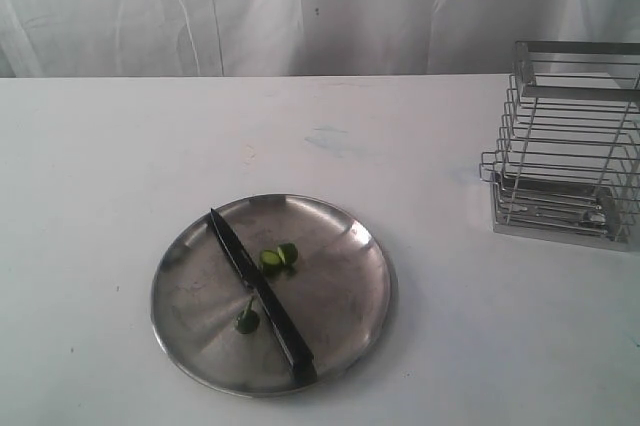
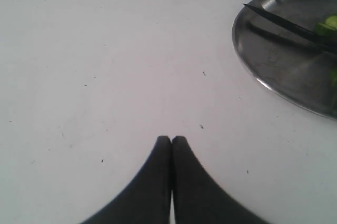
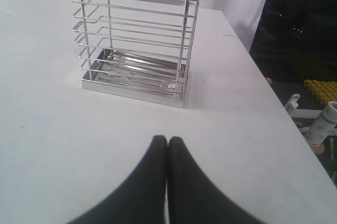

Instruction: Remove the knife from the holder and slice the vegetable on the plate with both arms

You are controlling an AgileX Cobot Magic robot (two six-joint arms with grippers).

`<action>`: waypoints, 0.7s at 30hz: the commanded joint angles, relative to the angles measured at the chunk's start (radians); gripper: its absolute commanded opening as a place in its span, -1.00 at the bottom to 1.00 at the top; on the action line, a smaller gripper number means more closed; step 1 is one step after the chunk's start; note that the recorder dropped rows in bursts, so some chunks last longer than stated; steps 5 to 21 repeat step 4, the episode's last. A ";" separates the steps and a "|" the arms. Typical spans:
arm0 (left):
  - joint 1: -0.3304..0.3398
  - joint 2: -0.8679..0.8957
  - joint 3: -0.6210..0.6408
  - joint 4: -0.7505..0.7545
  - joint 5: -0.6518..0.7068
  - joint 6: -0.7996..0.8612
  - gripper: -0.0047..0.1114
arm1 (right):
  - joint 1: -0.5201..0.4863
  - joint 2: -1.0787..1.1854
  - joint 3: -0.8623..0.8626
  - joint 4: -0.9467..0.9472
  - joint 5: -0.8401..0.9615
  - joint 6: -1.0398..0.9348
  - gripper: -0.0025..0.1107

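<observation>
The knife (image 1: 258, 294) lies flat across the steel plate (image 1: 340, 291), black handle toward the near rim, blade tip toward the far left rim. Green chili pieces (image 1: 279, 257) rest on one side of the blade, and a stem piece (image 1: 246, 321) on the other. The wire holder (image 1: 566, 141) stands at the right of the table with no knife in it. Neither arm shows in the exterior view. My left gripper (image 2: 171, 139) is shut on nothing above bare table, with the plate (image 2: 258, 66) and knife (image 2: 287, 25) off to one side. My right gripper (image 3: 167, 139) is shut on nothing, a short way from the holder (image 3: 134, 40).
A white cloth backdrop hangs behind the table. In the right wrist view the table edge (image 3: 274, 92) runs close by, with dark floor, a yellow item (image 3: 321, 87) and a small bottle (image 3: 324, 126) beyond it.
</observation>
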 commanded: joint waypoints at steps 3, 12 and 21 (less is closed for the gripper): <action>-0.008 -0.004 0.006 -0.013 -0.006 0.000 -0.92 | -0.005 -0.002 0.002 -0.006 -0.005 0.003 -0.96; -0.008 -0.004 0.006 -0.013 -0.006 0.000 -0.92 | -0.005 -0.002 0.002 -0.006 -0.005 0.003 -0.96; -0.008 -0.004 0.006 -0.013 -0.006 0.000 -0.92 | -0.005 -0.002 0.002 -0.006 -0.005 0.003 -0.96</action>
